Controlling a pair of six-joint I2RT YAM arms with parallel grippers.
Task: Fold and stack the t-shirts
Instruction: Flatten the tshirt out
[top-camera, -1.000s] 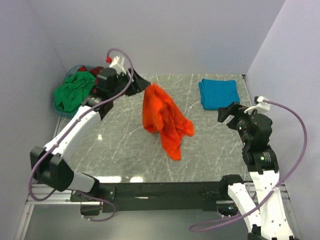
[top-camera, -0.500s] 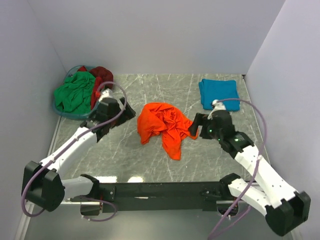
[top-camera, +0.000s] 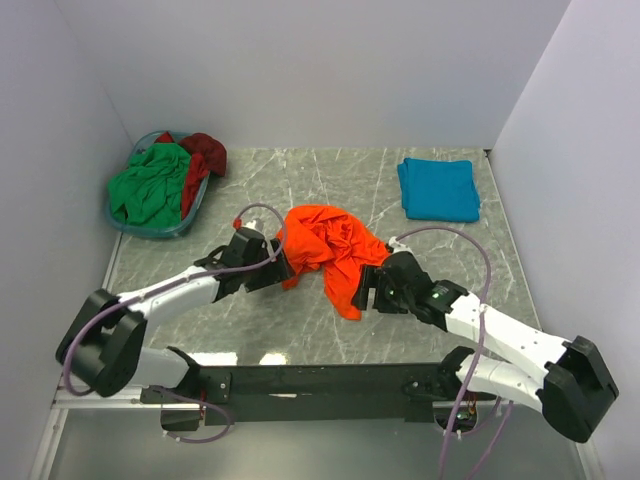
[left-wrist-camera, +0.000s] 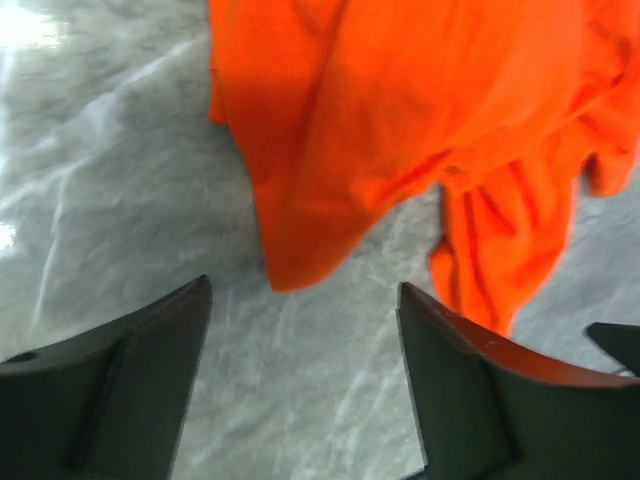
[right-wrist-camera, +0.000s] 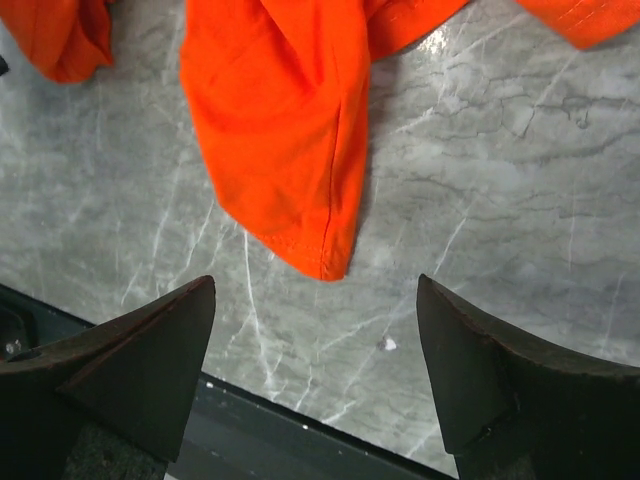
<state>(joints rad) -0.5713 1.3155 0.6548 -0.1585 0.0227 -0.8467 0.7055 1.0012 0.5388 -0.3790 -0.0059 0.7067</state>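
Note:
A bright orange t-shirt (top-camera: 330, 245) lies crumpled in a heap at the middle of the table. My left gripper (top-camera: 283, 272) sits low at its left near edge, open, with a hanging corner of orange cloth (left-wrist-camera: 400, 100) just ahead of the fingers and only bare table between them (left-wrist-camera: 302, 290). My right gripper (top-camera: 365, 290) is low at the shirt's near right tip, also open (right-wrist-camera: 315, 285), with a pointed orange hem (right-wrist-camera: 280, 130) just beyond its fingers. A teal blue t-shirt (top-camera: 438, 188) lies folded at the back right. Green (top-camera: 150, 185) and dark red (top-camera: 205, 152) t-shirts sit bunched in the basket.
The blue plastic basket (top-camera: 150, 231) stands in the back left corner against the wall. The marble table's front edge (right-wrist-camera: 300, 425) and a black rail (top-camera: 320, 380) run just behind my right gripper. Walls close in the left, back and right sides.
The orange t-shirt, held up by my left gripper a second ago, was let go and fell into a heap. Both arms swung down and inward to its near edge.

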